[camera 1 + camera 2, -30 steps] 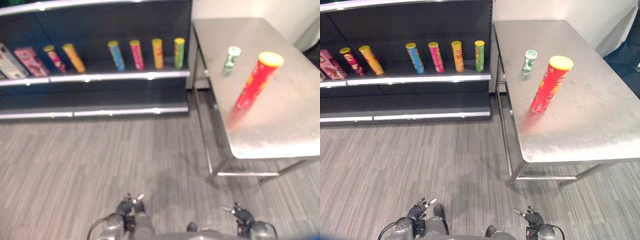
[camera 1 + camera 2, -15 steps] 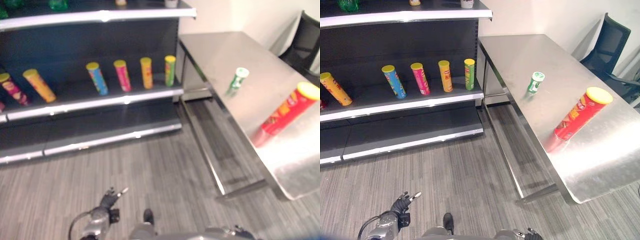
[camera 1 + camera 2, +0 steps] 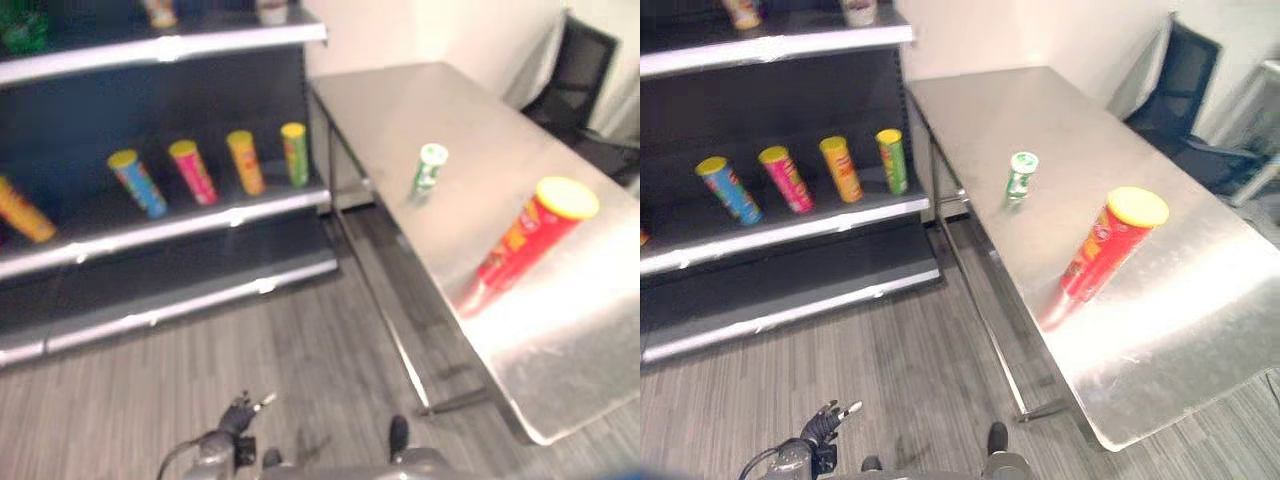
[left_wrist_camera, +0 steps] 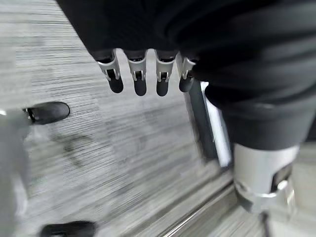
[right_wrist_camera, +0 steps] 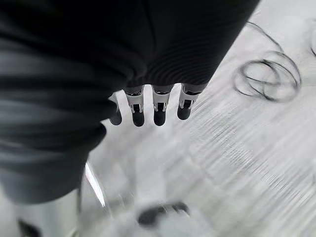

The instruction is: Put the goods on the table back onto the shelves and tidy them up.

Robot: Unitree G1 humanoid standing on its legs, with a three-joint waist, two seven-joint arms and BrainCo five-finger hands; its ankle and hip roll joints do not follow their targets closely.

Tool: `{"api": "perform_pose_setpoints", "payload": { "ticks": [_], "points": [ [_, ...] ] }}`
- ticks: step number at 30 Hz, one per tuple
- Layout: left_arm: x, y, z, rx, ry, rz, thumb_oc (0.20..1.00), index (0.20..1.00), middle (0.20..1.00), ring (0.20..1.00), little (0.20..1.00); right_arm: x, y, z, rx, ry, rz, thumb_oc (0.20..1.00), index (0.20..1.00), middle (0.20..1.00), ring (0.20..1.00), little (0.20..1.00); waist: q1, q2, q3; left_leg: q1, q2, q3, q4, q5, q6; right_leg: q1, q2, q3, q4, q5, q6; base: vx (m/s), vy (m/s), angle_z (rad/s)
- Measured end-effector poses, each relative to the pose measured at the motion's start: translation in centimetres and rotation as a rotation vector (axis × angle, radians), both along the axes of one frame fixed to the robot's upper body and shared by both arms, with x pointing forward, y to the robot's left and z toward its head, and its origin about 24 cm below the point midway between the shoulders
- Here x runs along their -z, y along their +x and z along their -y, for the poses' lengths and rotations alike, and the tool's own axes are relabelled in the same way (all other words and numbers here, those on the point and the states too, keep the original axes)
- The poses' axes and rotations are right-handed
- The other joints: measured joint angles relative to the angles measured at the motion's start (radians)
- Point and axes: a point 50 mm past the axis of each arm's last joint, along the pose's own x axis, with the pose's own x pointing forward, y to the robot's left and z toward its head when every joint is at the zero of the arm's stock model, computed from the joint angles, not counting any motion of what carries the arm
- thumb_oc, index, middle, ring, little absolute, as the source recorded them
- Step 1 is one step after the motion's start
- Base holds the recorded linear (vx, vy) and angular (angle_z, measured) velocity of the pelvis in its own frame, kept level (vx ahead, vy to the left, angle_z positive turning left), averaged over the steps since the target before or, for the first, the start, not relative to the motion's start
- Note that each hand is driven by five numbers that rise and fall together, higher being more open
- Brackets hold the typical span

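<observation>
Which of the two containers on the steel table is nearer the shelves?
The small green bottle with the pale cap. It stands farther along the steel table, closer to the shelves, than the tall red can with the yellow lid.

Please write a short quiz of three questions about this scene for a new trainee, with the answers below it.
1. True or false: the red can with the yellow lid stands on the steel table.
2. Which thing stands farther back on the table than the red can? A) small green bottle B) blue can C) black chair
3. Fill in: the left hand holds ____ over the grey floor.

Key:
1. True
2. A
3. nothing; its fingers hang relaxed, as do those of the right hand
</observation>
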Motion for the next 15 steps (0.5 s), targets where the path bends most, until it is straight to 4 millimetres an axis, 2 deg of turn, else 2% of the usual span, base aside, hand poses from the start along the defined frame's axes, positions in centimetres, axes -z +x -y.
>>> {"api": "perform_pose_setpoints", "payload": {
  "ticks": [1, 3, 4, 5, 6, 8, 10, 11, 12, 13, 15],
  "points": [
    [-0.2, 0.7, -0.2, 0.004, 0.007, 0.018, 1.000, 1.000, 1.000, 1.000, 1.000, -0.1, -0.8, 0.1, 0.047, 0.004, 0.004, 1.000, 1.000, 1.000, 1.000, 1.000, -0.024, -0.015, -0.004, 0.017, -0.017, 0.035, 0.006, 0.006, -0.009, -0.019, -0.003, 0.025, 0.001, 0.057, -0.013, 0.03, 0.111, -1.09],
    [-0.5, 1.0, -0.8, 0.003, 0.023, 0.028, 1.000, 1.000, 1.000, 1.000, 1.000, -0.7, 0.0, 1.3, 0.196, -0.015, 0.101, 1.000, 1.000, 1.000, 1.000, 1.000, -0.055, -0.032, -0.011, 0.041, -0.035, 0.088, 0.006, -0.019, -0.004, -0.045, -0.002, 0.088, 0.001, 0.071, -0.005, 0.07, 0.116, -1.11],
    [-0.6, 0.9, -1.3, -0.010, 0.030, 0.028, 1.000, 1.000, 1.000, 1.000, 1.000, -2.1, 0.6, 3.6, 0.404, -0.081, 0.250, 1.000, 1.000, 1.000, 1.000, 1.000, -0.090, -0.037, -0.012, 0.057, -0.050, 0.121, 0.005, -0.032, -0.003, -0.048, -0.010, 0.116, 0.001, 0.074, 0.005, 0.07, 0.092, -0.76],
    [-0.7, 1.0, -1.4, -0.025, 0.027, 0.044, 1.000, 1.000, 1.000, 1.000, 1.000, -3.1, 0.6, 4.8, 0.488, -0.127, 0.330, 1.000, 1.000, 1.000, 1.000, 1.000, -0.105, -0.036, -0.012, 0.066, -0.055, 0.129, -0.001, -0.043, 0.000, -0.044, -0.015, 0.117, 0.000, 0.057, 0.022, 0.10, 0.126, -0.57],
    [-1.1, 1.6, -1.3, -0.028, 0.022, 0.080, 1.000, 1.000, 1.000, 1.000, 1.000, -5.4, 0.4, 7.2, 0.519, -0.245, 0.431, 1.000, 1.000, 1.000, 1.000, 1.000, -0.110, -0.033, -0.015, 0.073, -0.058, 0.141, -0.001, -0.055, 0.007, -0.044, -0.029, 0.102, 0.000, 0.044, 0.027, 0.03, 0.092, -0.21],
    [-1.3, 1.9, -1.2, -0.017, 0.024, 0.095, 1.000, 1.000, 1.000, 1.000, 1.000, -11.8, 2.4, 12.7, 0.503, -0.477, 0.620, 1.000, 1.000, 1.000, 1.000, 1.000, -0.131, -0.028, -0.015, 0.079, -0.073, 0.136, -0.001, -0.061, 0.011, -0.036, -0.052, 0.077, -0.001, 0.049, 0.037, 0.04, 0.095, -0.01],
    [-1.0, 1.5, -0.7, -0.002, 0.017, 0.081, 1.000, 1.000, 1.000, 1.000, 1.000, -20.6, 5.7, 16.3, 0.394, -0.716, 0.878, 1.000, 1.000, 1.000, 1.000, 1.000, -0.132, -0.010, -0.021, 0.085, -0.080, 0.131, -0.001, -0.067, 0.012, -0.027, -0.060, 0.075, -0.001, 0.049, 0.037, 0.00, 0.034, 0.09],
    [-0.8, 1.2, -0.5, -0.007, 0.012, 0.069, 1.000, 1.000, 1.000, 1.000, 1.000, -26.4, 8.7, 16.3, 0.261, -0.839, 1.050, 1.000, 1.000, 1.000, 1.000, 1.000, -0.133, -0.005, -0.024, 0.084, -0.083, 0.127, -0.001, -0.068, 0.012, -0.027, -0.063, 0.074, -0.001, 0.048, 0.038, -0.02, 0.009, 0.06],
    [-0.6, 1.1, -0.4, -0.007, 0.010, 0.057, 1.000, 1.000, 1.000, 1.000, 1.000, -30.1, 10.7, 15.4, 0.135, -0.916, 1.178, 1.000, 1.000, 1.000, 1.000, 1.000, -0.138, -0.004, -0.025, 0.081, -0.084, 0.123, -0.001, -0.065, 0.015, -0.029, -0.063, 0.073, 0.000, 0.049, 0.038, -0.02, -0.004, 0.28],
    [-0.5, 0.9, -0.3, -0.010, 0.009, 0.047, 1.000, 1.000, 1.000, 1.000, 1.000, -34.9, 13.2, 13.7, -0.051, -1.019, 1.355, 1.000, 1.000, 1.000, 1.000, 1.000, -0.119, -0.024, -0.035, 0.064, -0.079, 0.099, -0.001, -0.060, 0.014, -0.028, -0.066, 0.050, 0.000, 0.049, 0.038, -0.01, -0.016, 0.30],
    [-0.1, 0.2, 0.0, 0.002, 0.003, 0.012, 1.000, 1.000, 1.000, 1.000, 1.000, -38.8, 16.4, 12.1, -0.205, -1.056, 1.461, 1.000, 1.000, 1.000, 1.000, 1.000, -0.106, -0.034, -0.049, 0.052, -0.078, 0.080, -0.001, -0.052, 0.014, -0.026, -0.067, 0.034, -0.001, 0.059, 0.051, -0.01, -0.025, 0.38]
  ]
}}
